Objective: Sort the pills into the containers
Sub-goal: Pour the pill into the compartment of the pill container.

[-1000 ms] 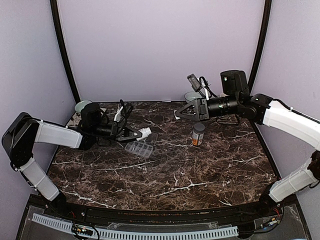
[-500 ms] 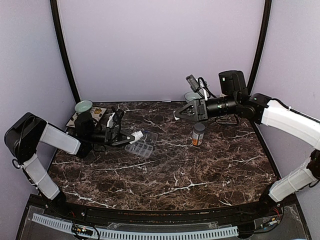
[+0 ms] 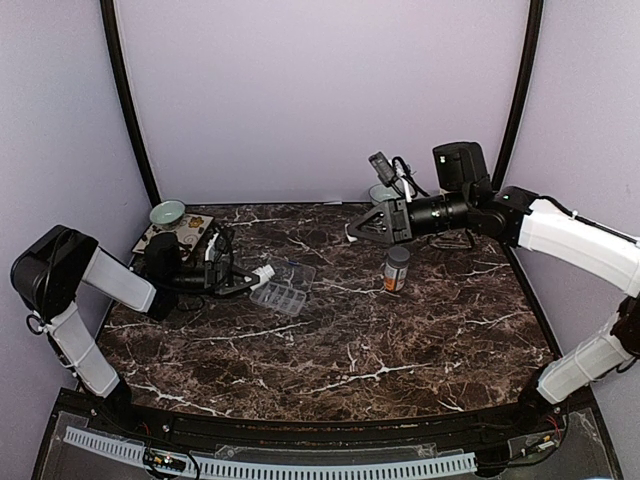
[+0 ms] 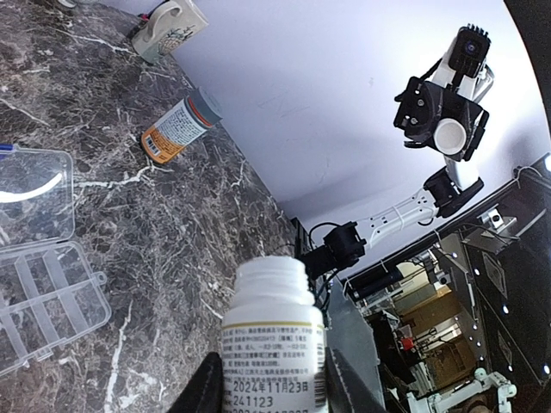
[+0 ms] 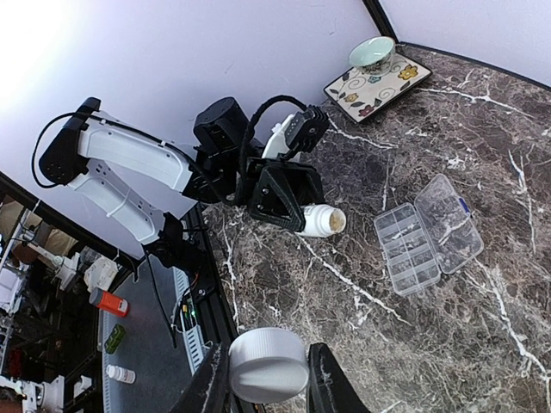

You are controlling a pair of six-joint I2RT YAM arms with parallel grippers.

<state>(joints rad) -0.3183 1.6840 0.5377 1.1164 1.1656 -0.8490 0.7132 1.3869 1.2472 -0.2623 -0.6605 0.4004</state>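
Observation:
The clear organizer box (image 3: 283, 291) lies open on the marble left of centre, its divided tray (image 4: 47, 301) beside the flat lid (image 4: 30, 194); it also shows in the right wrist view (image 5: 429, 237). My left gripper (image 3: 248, 281) is shut on an uncapped white pill bottle (image 4: 271, 331), held lying on its side just left of the box. The bottle's mouth (image 5: 334, 221) points toward the box and shows tan contents. My right gripper (image 3: 356, 229) hangs above the back middle of the table, shut on the bottle's white cap (image 5: 269, 366).
An orange-labelled bottle with a grey cap (image 3: 397, 268) stands right of centre, under the right arm. A pale green bowl (image 3: 167, 212) sits by a flowered tray (image 3: 190, 226) at the back left. A mug (image 3: 381, 193) stands at the back behind the right gripper.
My left arm has drawn back to the left and lower, carrying the white bottle from over the box's left edge to beside it. The right gripper stayed almost still with the cap.

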